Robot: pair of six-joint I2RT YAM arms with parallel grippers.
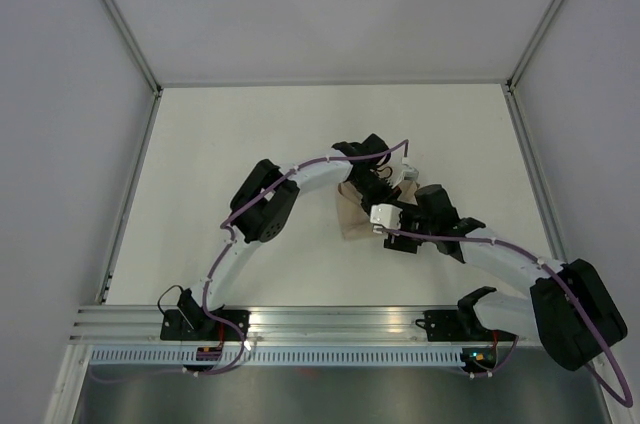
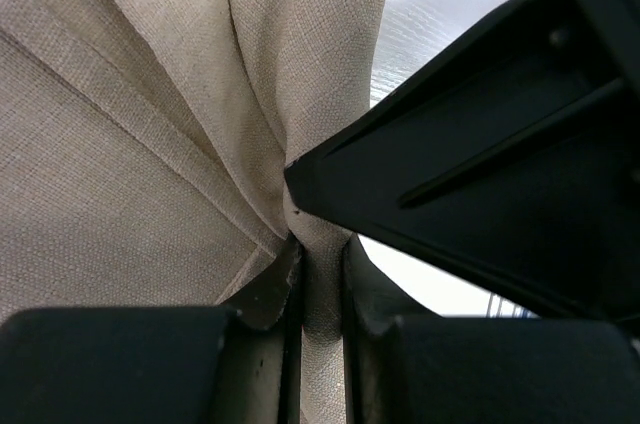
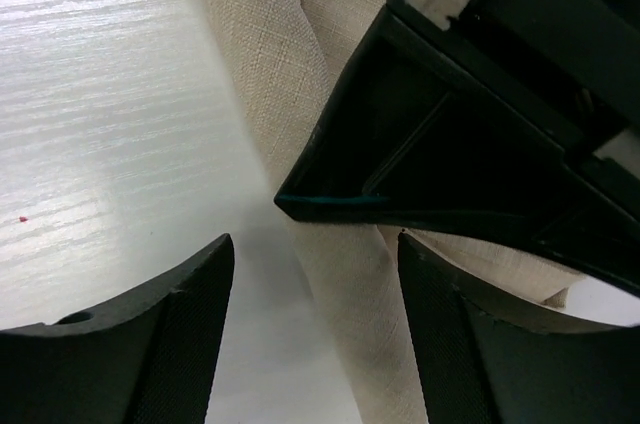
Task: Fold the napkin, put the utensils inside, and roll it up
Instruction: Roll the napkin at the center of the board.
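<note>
From my station the white worktop (image 1: 250, 144) fills most of the overhead view, closed in by pale walls (image 1: 60, 144) on three sides. The left arm (image 1: 262, 209) and right arm (image 1: 510, 259) both reach in from the near edge and meet around the middle of the worktop, right of centre.

The napkin (image 2: 130, 144) lies there beneath them, gathered into long folds rather than spread flat. From above I see tan parts of it on both sides of the grippers, the larger one to their left.

On the left wrist camera, my left hand (image 2: 320, 274) is clenched on a raised ridge of the napkin, the cloth pinched between its two nearly closed fingers. One black finger of the other hand sits just beside that ridge, on its right.

On the right wrist camera, my right hand (image 3: 315, 264) is released, with its fingers well apart. A strip of napkin and bare worktop show in the gap between them, and neither finger presses the cloth.

A thin teal sliver (image 3: 330, 202) runs along the lower edge of the left hand's finger there. I cannot tell whether it is the fork.
</note>
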